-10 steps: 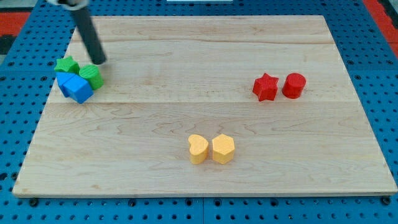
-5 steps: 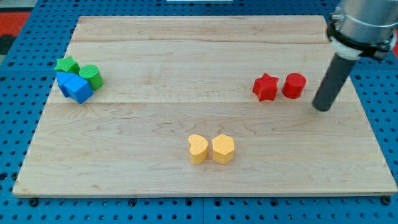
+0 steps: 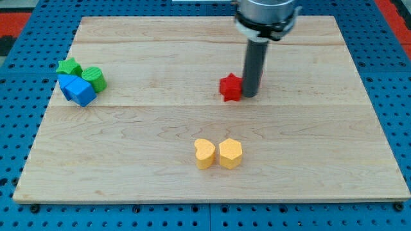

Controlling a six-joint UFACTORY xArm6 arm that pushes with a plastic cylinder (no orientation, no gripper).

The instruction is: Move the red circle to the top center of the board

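In the camera view my tip (image 3: 250, 95) stands on the wooden board (image 3: 321, 147) a little above its middle, a plain rod that grips nothing, pressed against the right side of a red block (image 3: 230, 88). That block looks like the star, and no red circle shows, so I cannot tell where it is; it may be hidden behind the rod. Near the left edge a green star (image 3: 68, 67), a green round block (image 3: 95, 77) and a blue block (image 3: 78, 90) sit bunched together, and toward the bottom edge, near its centre, a yellow heart (image 3: 204, 153) stands just beside a yellow hexagon (image 3: 230, 153).
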